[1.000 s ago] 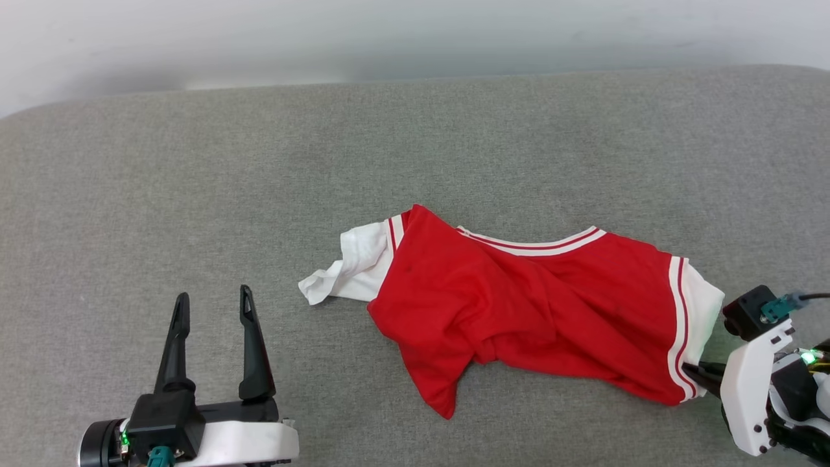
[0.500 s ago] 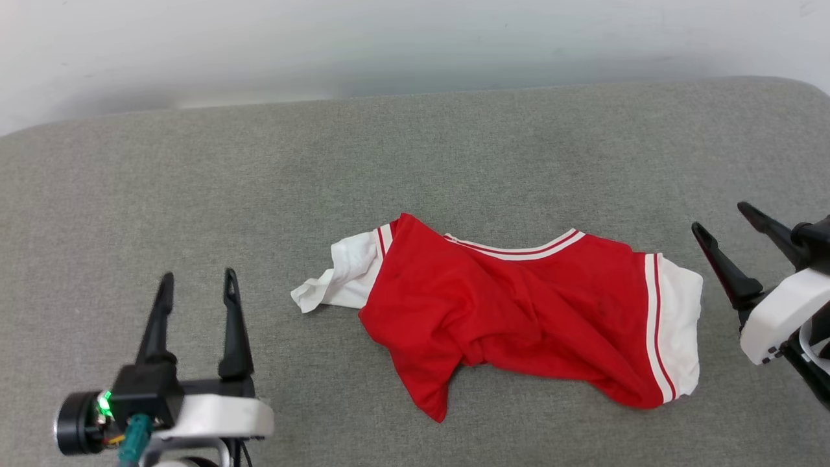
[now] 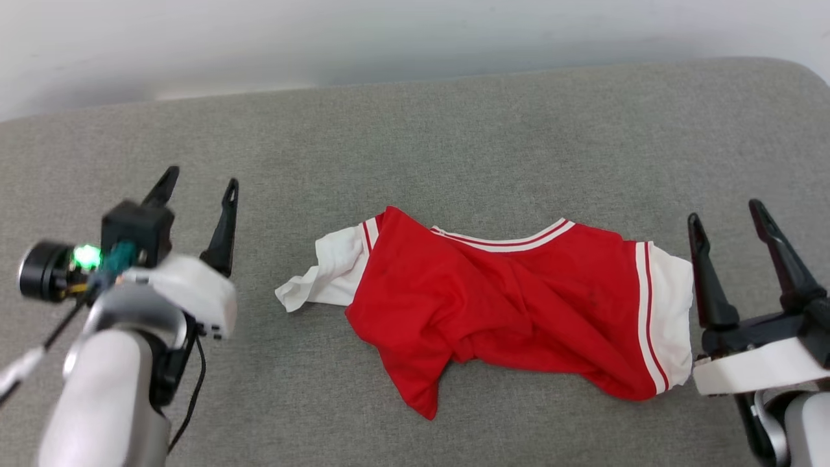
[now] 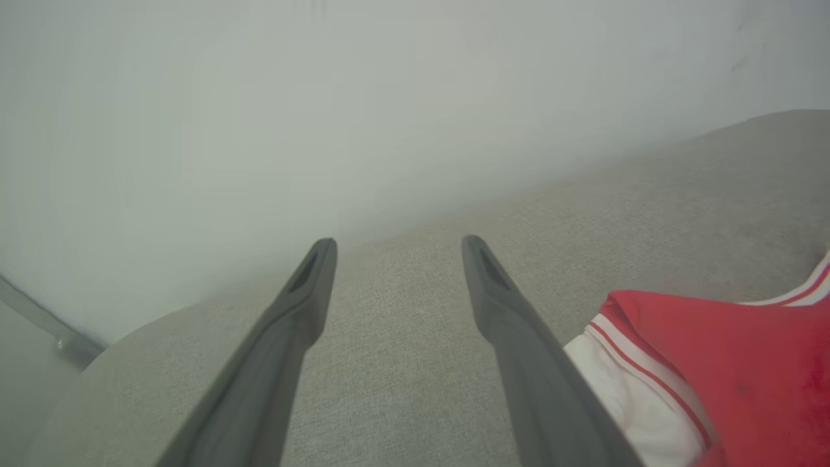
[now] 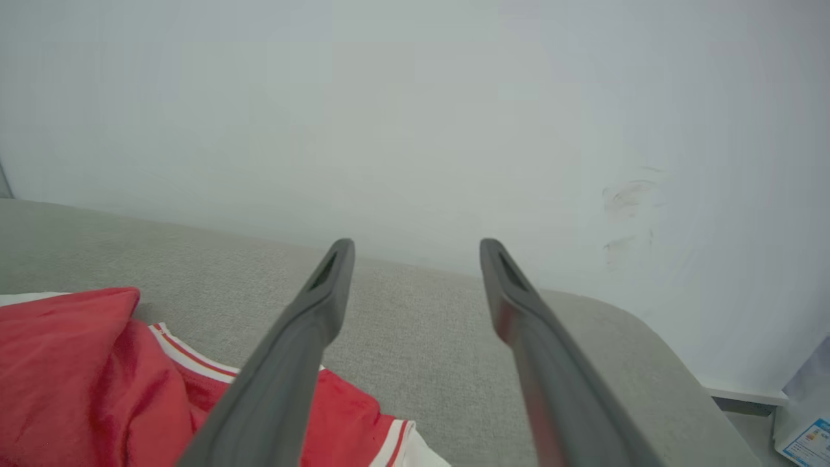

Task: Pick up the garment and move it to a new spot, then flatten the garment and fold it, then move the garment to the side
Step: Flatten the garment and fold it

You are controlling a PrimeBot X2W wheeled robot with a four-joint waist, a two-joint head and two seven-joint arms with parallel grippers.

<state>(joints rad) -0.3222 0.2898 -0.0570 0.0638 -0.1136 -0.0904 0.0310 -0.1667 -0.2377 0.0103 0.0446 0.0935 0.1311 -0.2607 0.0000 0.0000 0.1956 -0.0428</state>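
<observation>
One garment (image 3: 512, 305) crumpled between spread left gripper (image 3: 201, 178), right gripper (image 3: 725, 211).

The garment (image 3: 506, 305) lies crumpled at the middle of the grey cushion (image 3: 454, 149), its underside hidden. The pale left forearm (image 3: 97, 402) looks blurred. Past the cushion's right end a small label (image 5: 807, 444) is cut off, too small to read.

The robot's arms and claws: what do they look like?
The left claw and right claw each have two long, dark, tapering fingers on a black base with a white shell. The left wrist carries a green light, a teal plug and a black cable.
</observation>
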